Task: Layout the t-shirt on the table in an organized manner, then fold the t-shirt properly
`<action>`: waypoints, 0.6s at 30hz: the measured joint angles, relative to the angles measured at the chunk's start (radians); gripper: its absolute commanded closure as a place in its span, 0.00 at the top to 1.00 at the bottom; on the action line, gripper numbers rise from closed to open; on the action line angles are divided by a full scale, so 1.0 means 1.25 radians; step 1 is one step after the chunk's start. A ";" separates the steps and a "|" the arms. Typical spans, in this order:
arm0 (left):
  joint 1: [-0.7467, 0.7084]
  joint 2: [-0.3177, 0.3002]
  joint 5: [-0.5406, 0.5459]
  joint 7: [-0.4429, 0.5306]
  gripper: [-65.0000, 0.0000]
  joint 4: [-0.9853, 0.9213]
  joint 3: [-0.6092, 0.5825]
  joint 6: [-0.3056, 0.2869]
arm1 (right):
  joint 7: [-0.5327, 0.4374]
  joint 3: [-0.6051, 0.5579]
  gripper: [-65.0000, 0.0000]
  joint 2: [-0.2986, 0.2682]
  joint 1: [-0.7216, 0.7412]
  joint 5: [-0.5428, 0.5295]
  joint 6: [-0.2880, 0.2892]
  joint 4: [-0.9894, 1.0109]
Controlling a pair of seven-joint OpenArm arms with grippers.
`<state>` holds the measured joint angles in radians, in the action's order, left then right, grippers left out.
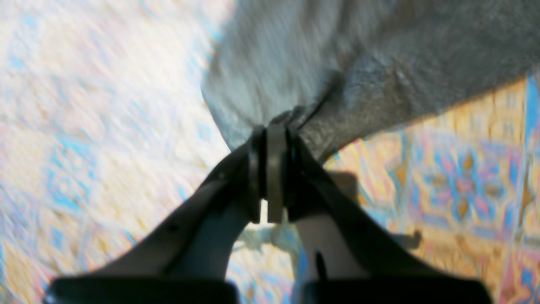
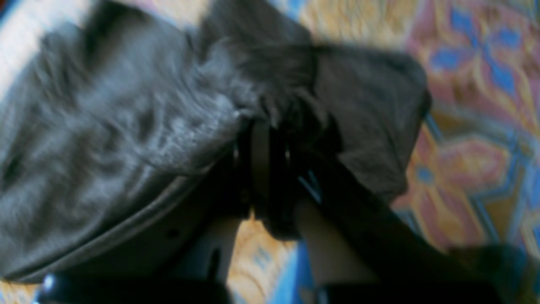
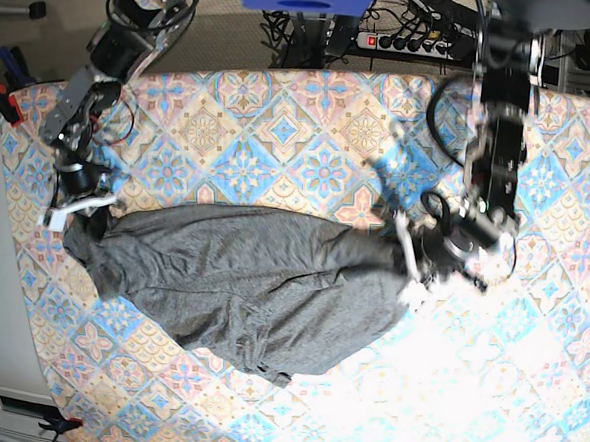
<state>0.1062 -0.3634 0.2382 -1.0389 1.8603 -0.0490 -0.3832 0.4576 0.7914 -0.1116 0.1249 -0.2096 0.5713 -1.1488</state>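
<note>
- While both arms pinch opposite ends of the t-shirt (image 3: pixel 251 283), it hangs stretched between them, low over the table (image 3: pixel 311 122), most likely so the crumpled cloth is pulled out long before being laid flat
- At the base view's right, the left gripper (image 1: pixel 270 131) has its fingers pressed together on a gathered bunch of grey fabric, which fans away from the pinch
- At that view's left, near the table edge, the right gripper (image 2: pixel 263 126) is likewise clamped on a wad of shirt; the wrist picture is smeared, so which part it holds, perhaps a hemmed edge, is unclear
- Between the grips the shirt sags into a rumpled oval with its lower edge drooping toward the near side, not yet spread or folded
- Count: one shirt, one patterned table, two grippers, both gripping
</note>
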 measured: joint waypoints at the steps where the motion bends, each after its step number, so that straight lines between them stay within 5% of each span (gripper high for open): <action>1: -0.021 -0.002 -0.001 0.002 0.00 0.003 0.000 0.001 | -0.001 0.000 0.00 0.001 -0.004 -0.004 0.004 0.013; 14: -0.195 0.000 -0.007 0.014 0.00 0.006 0.001 0.001 | -0.010 0.001 0.00 0.007 -0.068 -0.015 0.010 0.035; 18: -0.207 0.000 -0.077 0.009 0.00 0.005 -0.001 0.001 | -0.016 0.001 0.25 0.006 -0.078 -0.019 0.013 0.032</action>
<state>-0.1520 -0.3630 0.1417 -1.0283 1.8671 -0.0505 -0.3824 0.4381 0.7921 -0.1036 0.0273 -0.2333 0.5877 -1.1084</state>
